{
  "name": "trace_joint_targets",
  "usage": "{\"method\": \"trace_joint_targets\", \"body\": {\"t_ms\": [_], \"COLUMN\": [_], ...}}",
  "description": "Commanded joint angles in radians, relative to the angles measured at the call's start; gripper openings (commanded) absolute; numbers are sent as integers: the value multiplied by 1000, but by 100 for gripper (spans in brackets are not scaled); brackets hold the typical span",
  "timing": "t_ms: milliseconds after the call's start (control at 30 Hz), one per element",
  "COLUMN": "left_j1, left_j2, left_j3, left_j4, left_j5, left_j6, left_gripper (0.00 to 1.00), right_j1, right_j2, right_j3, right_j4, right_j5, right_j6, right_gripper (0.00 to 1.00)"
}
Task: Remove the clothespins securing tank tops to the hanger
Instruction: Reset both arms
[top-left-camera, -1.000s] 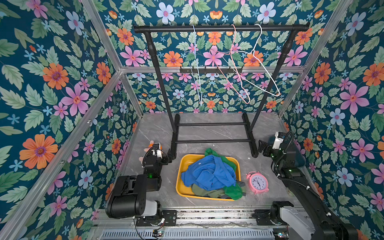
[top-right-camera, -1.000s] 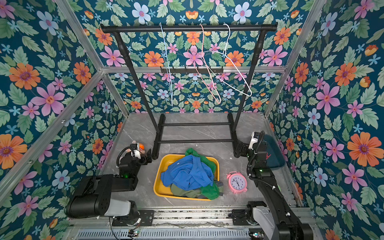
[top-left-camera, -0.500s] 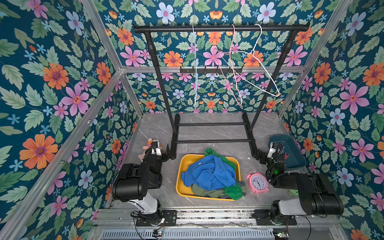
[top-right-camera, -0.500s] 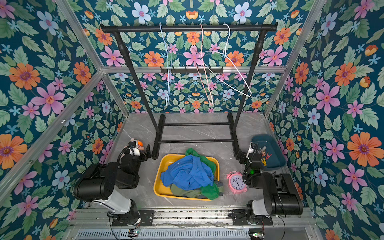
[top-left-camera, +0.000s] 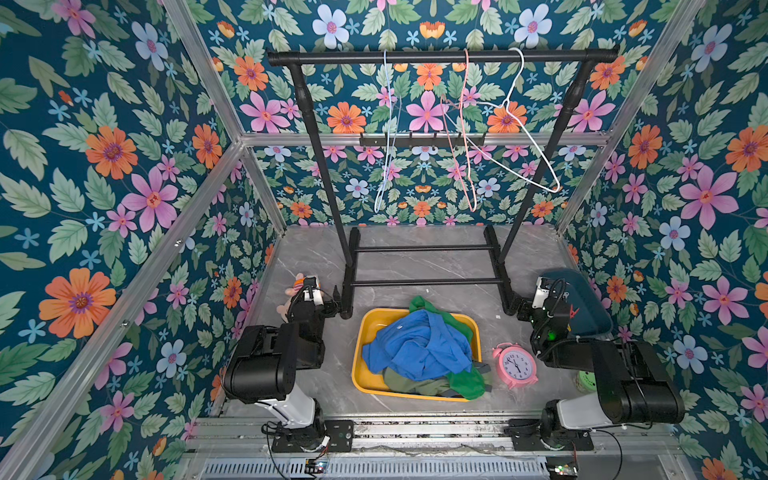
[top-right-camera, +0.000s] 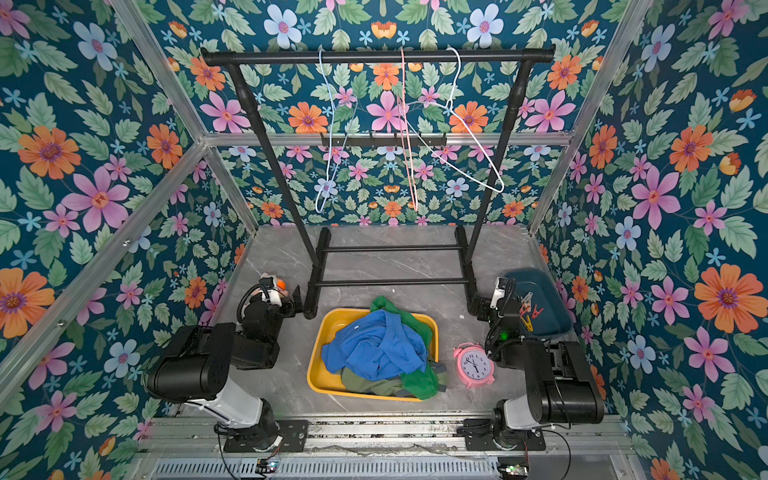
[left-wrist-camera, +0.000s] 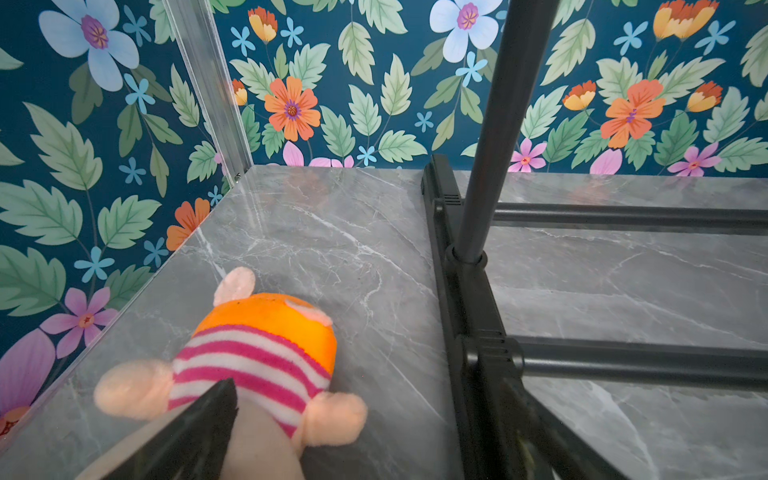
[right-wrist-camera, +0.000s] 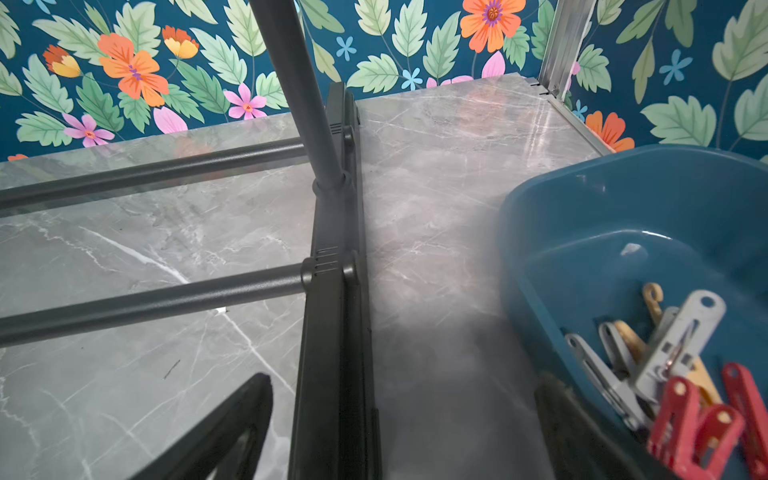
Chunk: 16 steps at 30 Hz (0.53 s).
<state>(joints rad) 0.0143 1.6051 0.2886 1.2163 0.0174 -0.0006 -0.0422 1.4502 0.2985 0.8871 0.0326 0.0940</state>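
Note:
The three tank tops lie heaped in a yellow tub (top-left-camera: 357, 374): blue (top-left-camera: 415, 345) on top, green (top-left-camera: 469, 382) and olive (top-left-camera: 415, 384) beneath. Three wire hangers (top-left-camera: 523, 137) hang bare on the black rack (top-left-camera: 440, 56). Red, yellow and grey clothespins (right-wrist-camera: 690, 419) lie in a blue basin (right-wrist-camera: 582, 232) at the right, also visible in a top view (top-right-camera: 530, 313). My left gripper (top-left-camera: 328, 305) (left-wrist-camera: 368, 399) is open and empty by the rack's left foot. Open too, my right gripper (top-left-camera: 524, 307) (right-wrist-camera: 405, 382) hovers by the right foot beside the basin, holding nothing.
A striped plush toy (left-wrist-camera: 257, 340) lies below the left gripper's finger near the left wall. A pink alarm clock (top-left-camera: 515, 365) stands between the tub and the right arm. The rack's floor bars (top-left-camera: 424, 282) cross the middle. Both arms are folded low at the front.
The right arm has drawn back from its stretched-out reach and folded down at the front. The left gripper has hardly moved. The hangers have swung slightly.

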Motion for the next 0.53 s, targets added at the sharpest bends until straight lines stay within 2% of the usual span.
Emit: {"method": "trace_joint_targets", "body": {"t_ms": [0,500], "left_j1": [1,-6], "left_j2": [-2,-1], "left_j3": [3,6], "left_j4": [-4,-11], "left_j5": [-8,-17], "left_j6": [-11,-5], "left_gripper": [100,99], "right_j1": [-1,-1], "right_j2": [0,2], "right_j3": [3,2], "right_j4": [33,38], "right_j5": [-3,-2], "right_j6": [-14,-13], "right_gripper": [99,99]}}
